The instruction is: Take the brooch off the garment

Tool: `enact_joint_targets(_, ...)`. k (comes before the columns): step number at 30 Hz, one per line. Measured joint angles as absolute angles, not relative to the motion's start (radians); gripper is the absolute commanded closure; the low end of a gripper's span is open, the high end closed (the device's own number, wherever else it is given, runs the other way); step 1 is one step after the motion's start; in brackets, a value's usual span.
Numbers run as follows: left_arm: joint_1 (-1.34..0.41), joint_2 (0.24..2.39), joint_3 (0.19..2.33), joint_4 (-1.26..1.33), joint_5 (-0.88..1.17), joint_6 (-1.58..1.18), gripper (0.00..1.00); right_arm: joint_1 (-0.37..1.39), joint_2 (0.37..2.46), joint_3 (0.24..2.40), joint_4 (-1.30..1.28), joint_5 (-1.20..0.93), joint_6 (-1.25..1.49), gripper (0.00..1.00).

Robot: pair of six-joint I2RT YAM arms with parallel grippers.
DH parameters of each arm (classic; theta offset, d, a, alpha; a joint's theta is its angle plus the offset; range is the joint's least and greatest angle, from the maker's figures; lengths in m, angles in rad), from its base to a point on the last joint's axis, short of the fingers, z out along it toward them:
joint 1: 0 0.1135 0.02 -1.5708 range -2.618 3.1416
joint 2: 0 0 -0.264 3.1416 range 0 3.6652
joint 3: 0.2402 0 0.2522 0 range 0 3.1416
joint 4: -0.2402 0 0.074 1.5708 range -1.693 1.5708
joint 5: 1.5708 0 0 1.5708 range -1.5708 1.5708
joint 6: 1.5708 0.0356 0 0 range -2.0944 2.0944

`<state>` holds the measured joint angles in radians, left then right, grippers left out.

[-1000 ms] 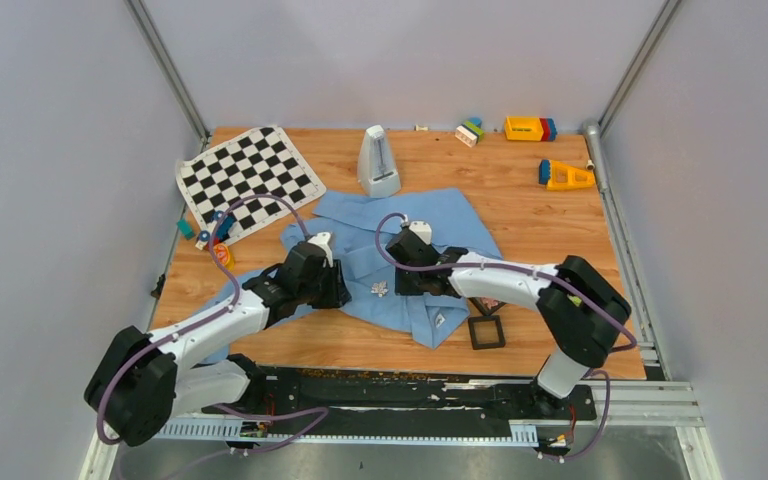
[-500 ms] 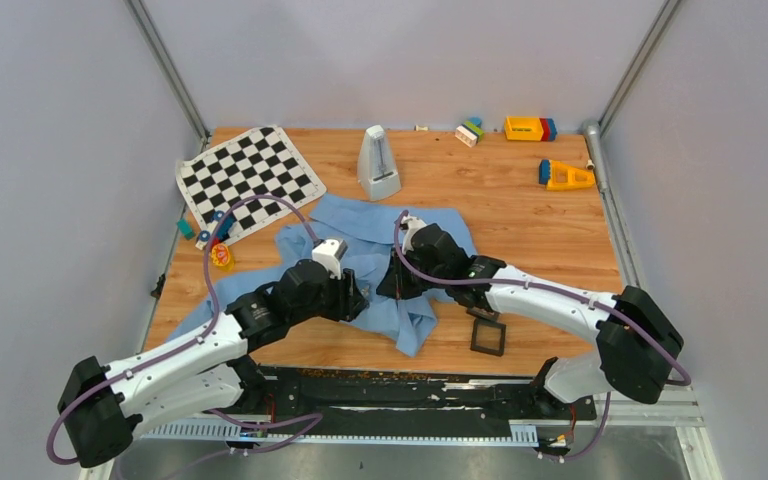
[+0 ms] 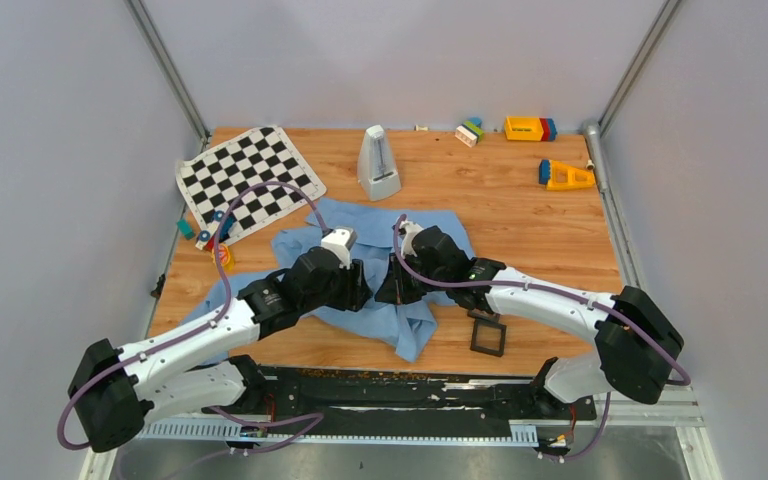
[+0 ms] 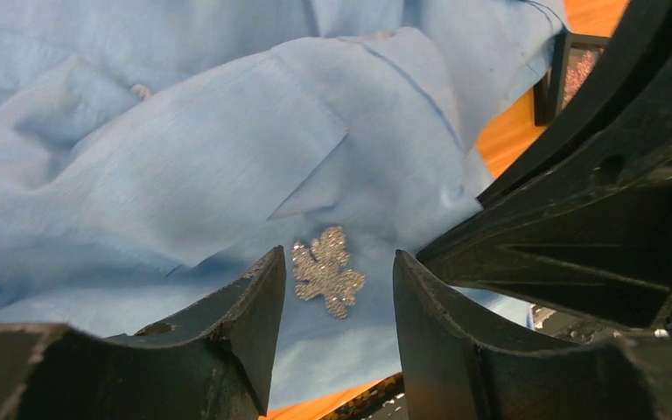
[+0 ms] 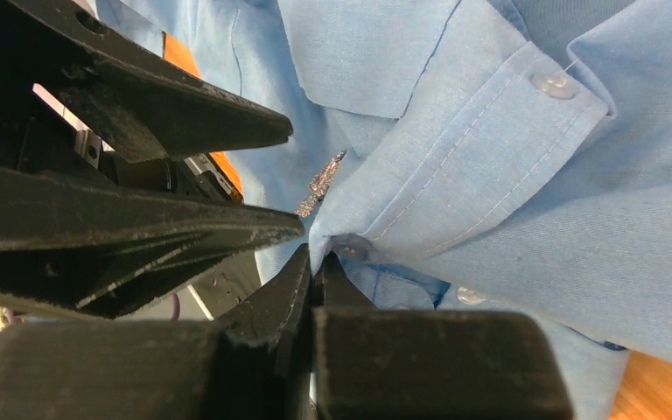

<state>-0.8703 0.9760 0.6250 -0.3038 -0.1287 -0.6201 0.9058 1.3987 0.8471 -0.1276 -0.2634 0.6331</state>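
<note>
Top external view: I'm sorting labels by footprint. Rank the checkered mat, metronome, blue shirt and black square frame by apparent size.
1. blue shirt, largest even with the arms covering part of it
2. checkered mat
3. metronome
4. black square frame, somewhat smaller than the metronome

A robot lab cell: grey panel walls (image 3: 50, 150), aluminium frame rails (image 3: 168, 70), a prop-strewn wooden table (image 3: 540, 225)
</note>
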Motion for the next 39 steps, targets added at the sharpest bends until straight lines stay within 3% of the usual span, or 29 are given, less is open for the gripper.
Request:
enact_joint_targets(4, -0.879, 1.031, 0.652, -0.294, -0.094, -0.587, 0.53, 0.905, 1.399, 0.843, -0.122, -0.263, 0.633, 1.0)
enact_joint_targets(10, -0.884, 1.087, 0.654, -0.303, -0.064, -0.574, 0.6, 0.906, 1.399, 0.836, -0.115, -0.263, 0.633, 1.0)
enact_joint_targets(16, -0.884, 1.073, 0.635, -0.31, -0.061, -0.582, 0.98, 0.906, 1.395, 0.831, -0.115, -0.259, 0.634, 1.0)
enact_joint_targets(23, -0.851, 0.934, 0.572, -0.313, -0.051, -0.601, 1.0, 0.906, 1.386, 0.802, -0.111, -0.248, 0.64, 0.96)
enact_joint_targets(26, -0.814, 0.883, 0.557, -0.302, -0.02, -0.611, 1.0, 0.906, 1.386, 0.781, -0.097, -0.248, 0.653, 0.83)
enact_joint_targets(28, -0.793, 0.854, 0.543, -0.292, 0.005, -0.622, 1.0, 0.906, 1.385, 0.767, -0.086, -0.249, 0.661, 0.66)
enact_joint_targets(34, -0.756, 0.769, 0.464, -0.215, 0.084, -0.667, 1.0, 0.906, 1.357, 0.703, -0.033, -0.265, 0.698, 0.4)
enact_joint_targets(39, -0.749, 0.723, 0.414, -0.158, 0.151, -0.713, 1.0, 0.905, 1.235, 0.559, 0.146, -0.284, 0.743, 0.34)
